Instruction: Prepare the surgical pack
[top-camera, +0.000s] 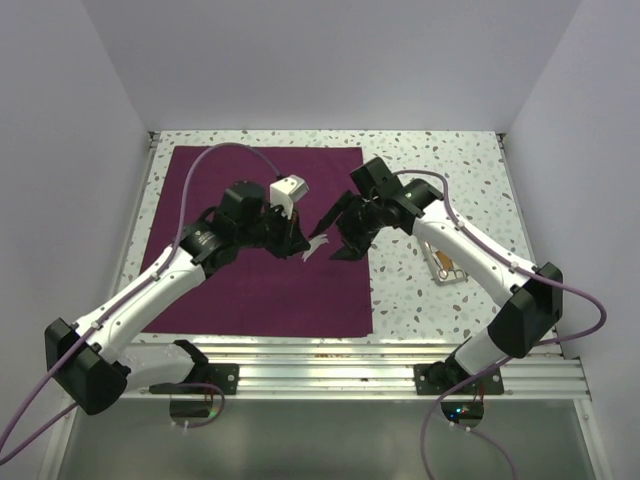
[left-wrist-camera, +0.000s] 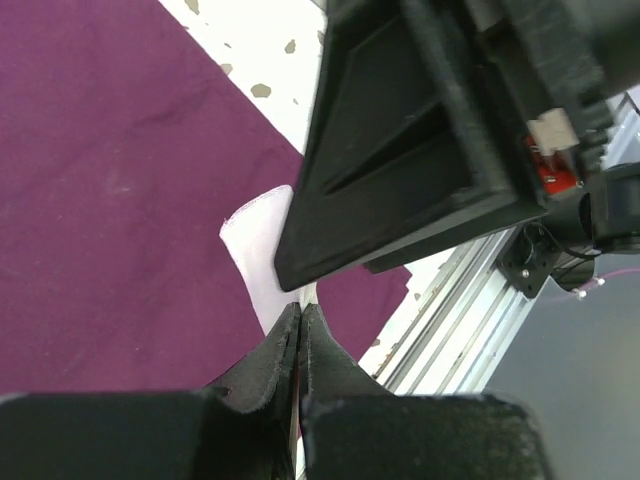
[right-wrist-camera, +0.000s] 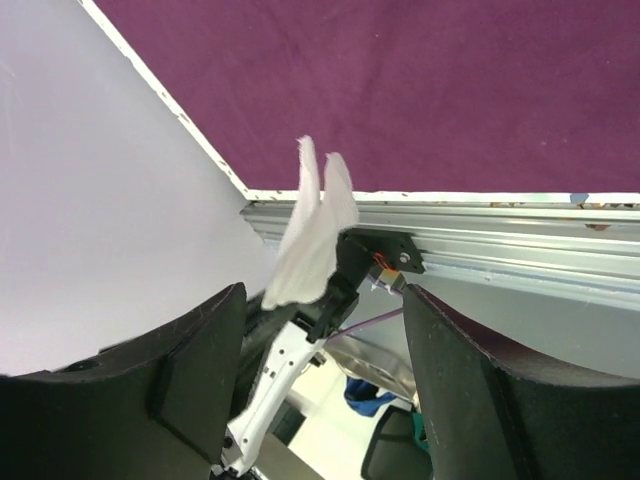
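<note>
Lying flat on the table (top-camera: 440, 170), left of centre, the purple sheet (top-camera: 250, 290) looks soft, light and limp, best taken by a corner. Above it, the left jaws pinch a white scrap (right-wrist-camera: 312, 235); the right jaws stand open near it.

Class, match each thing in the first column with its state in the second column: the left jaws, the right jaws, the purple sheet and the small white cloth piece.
Column one:
1. left jaws
2. right jaws
3. purple sheet
4. white cloth piece

Column two:
A. spread flat on the table
B. open, holding nothing
C. shut tight on something
D. held up in the air

Pairs: 1-C, 2-B, 3-A, 4-D.
</note>
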